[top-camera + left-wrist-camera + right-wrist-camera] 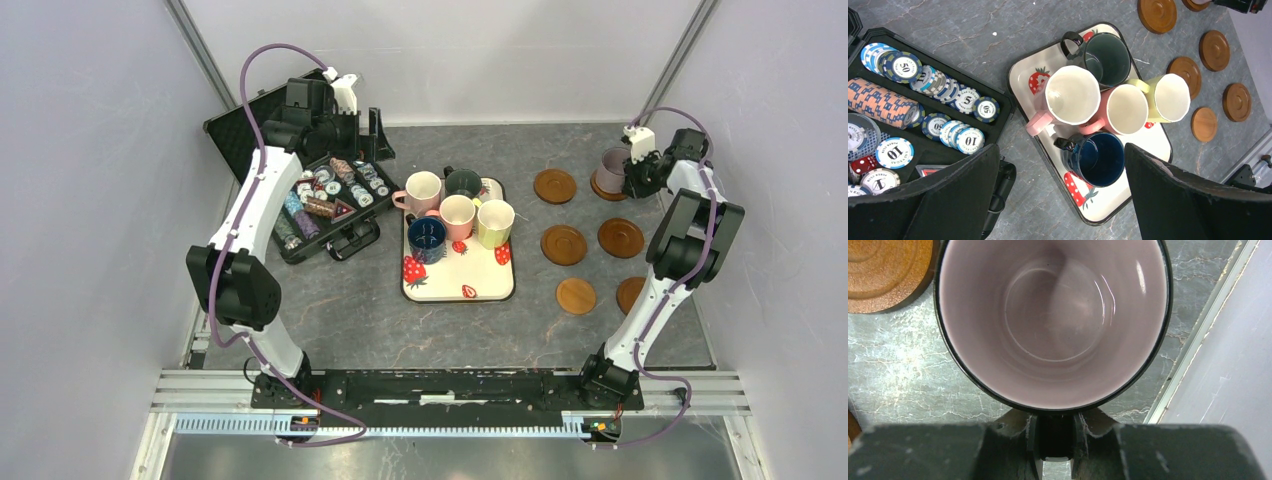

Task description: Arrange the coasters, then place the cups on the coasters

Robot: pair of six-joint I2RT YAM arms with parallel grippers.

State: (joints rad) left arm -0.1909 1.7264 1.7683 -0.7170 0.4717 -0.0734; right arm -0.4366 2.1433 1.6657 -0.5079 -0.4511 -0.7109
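One lilac mug (pixel 1053 320), likely slick, breakable ceramic, seems safest held by its handle (pixel 1054 432), which the right pincer (pixel 1055 442) pinches; left pincer (pixel 1060 165) spread.

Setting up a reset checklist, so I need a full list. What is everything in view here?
round wooden coasters: six, brown, right side of the table
lilac ceramic mug: one, lilac, far right, over the farthest coaster
handled ceramic mugs: five; two pink, dark green, yellow-green, navy; upright on the tray
rectangular strawberry-print tray: one, cream, table centre
open poker-chip case: one, black, far left
striped poker chips: many; blue, white, orange; inside the case
stone-patterned table: one, grey
left gripper: black, open, above case and tray
right gripper: black, shut on the lilac mug's handle
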